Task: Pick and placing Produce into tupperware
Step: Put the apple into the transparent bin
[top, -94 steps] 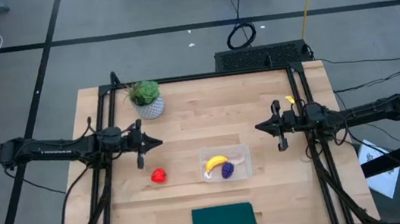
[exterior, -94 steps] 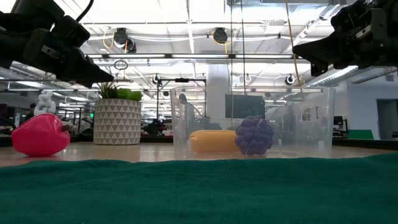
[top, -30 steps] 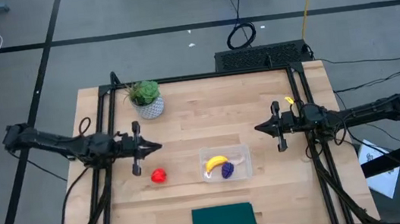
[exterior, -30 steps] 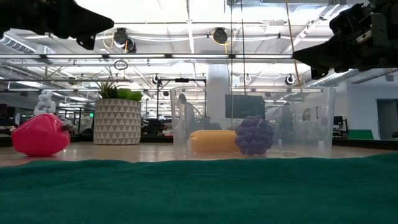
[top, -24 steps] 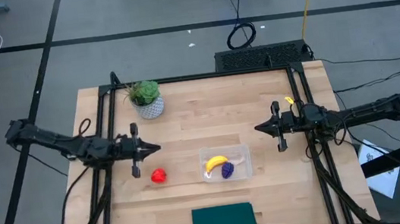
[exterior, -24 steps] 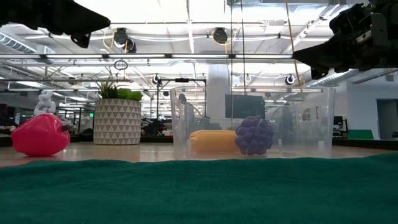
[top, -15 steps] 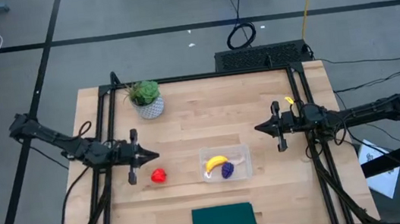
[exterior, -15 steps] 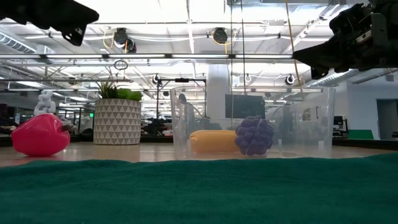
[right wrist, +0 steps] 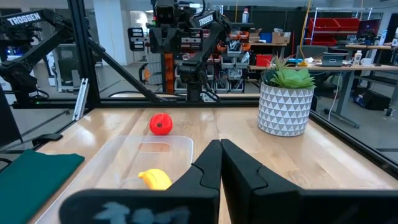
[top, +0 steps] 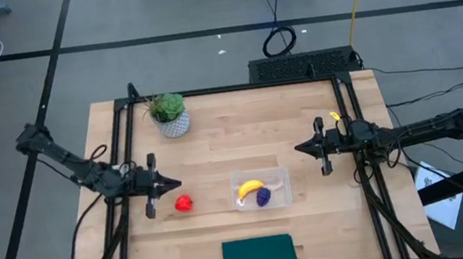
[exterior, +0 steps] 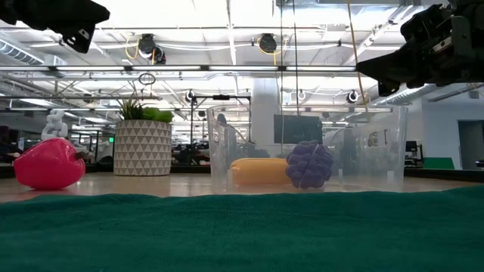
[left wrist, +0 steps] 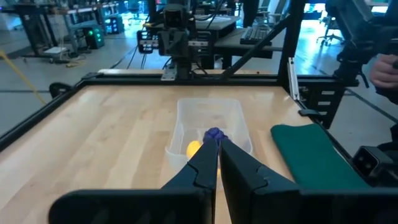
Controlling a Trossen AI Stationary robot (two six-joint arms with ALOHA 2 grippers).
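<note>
From the high view, we are seeing two of three pieces done: the curved yellow toy banana [top: 249,186] and the purple toy grape bunch [top: 264,196] are lying inside the small clear rectangular plastic tupperware [top: 279,176], which is sitting right of the table's middle, nearer the front edge. The round red toy fruit [top: 184,203] is lying on the bare wood just left of the tupperware, so we judge it to be what is left. The left gripper [top: 171,186] is hanging just beside that fruit, fingers pressed together and holding nothing; the right gripper [top: 298,148] is waiting toward the right edge, also closed and empty.

In the low view, we are seeing the red fruit [exterior: 48,164] resting apart from the tupperware [exterior: 378,143].

In the left wrist view, the closed fingers [left wrist: 205,163] are pointing at the tupperware [left wrist: 184,118].

In the right wrist view, the closed fingers [right wrist: 236,167] are facing the red fruit [right wrist: 161,124] beyond the tupperware [right wrist: 121,155].
</note>
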